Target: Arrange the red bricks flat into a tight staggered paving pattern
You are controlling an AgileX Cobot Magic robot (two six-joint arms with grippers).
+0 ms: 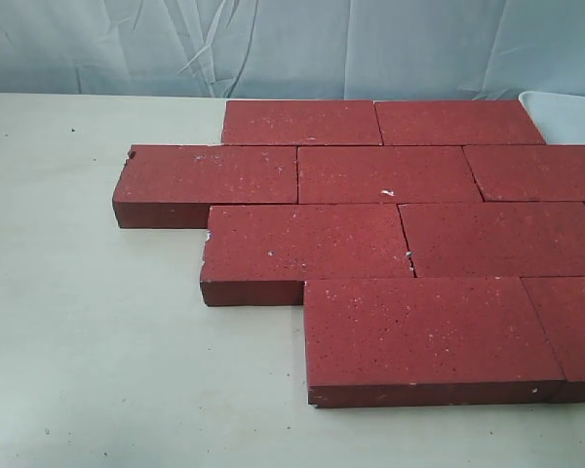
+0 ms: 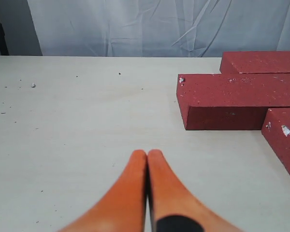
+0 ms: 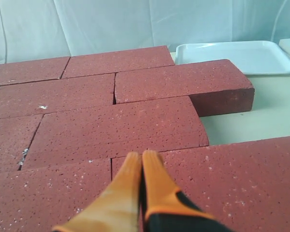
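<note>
Since the red bricks point(image 1: 390, 175) already lie staggered, nudge the gapped lower-centre seam tight; left hand point(image 2: 147, 154) and right hand point(image 3: 141, 155) are both pinched closed, empty.

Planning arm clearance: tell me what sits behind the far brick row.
A white tray sits past the red bricks; they hide part of its near rim, so contact is unclear.
</note>
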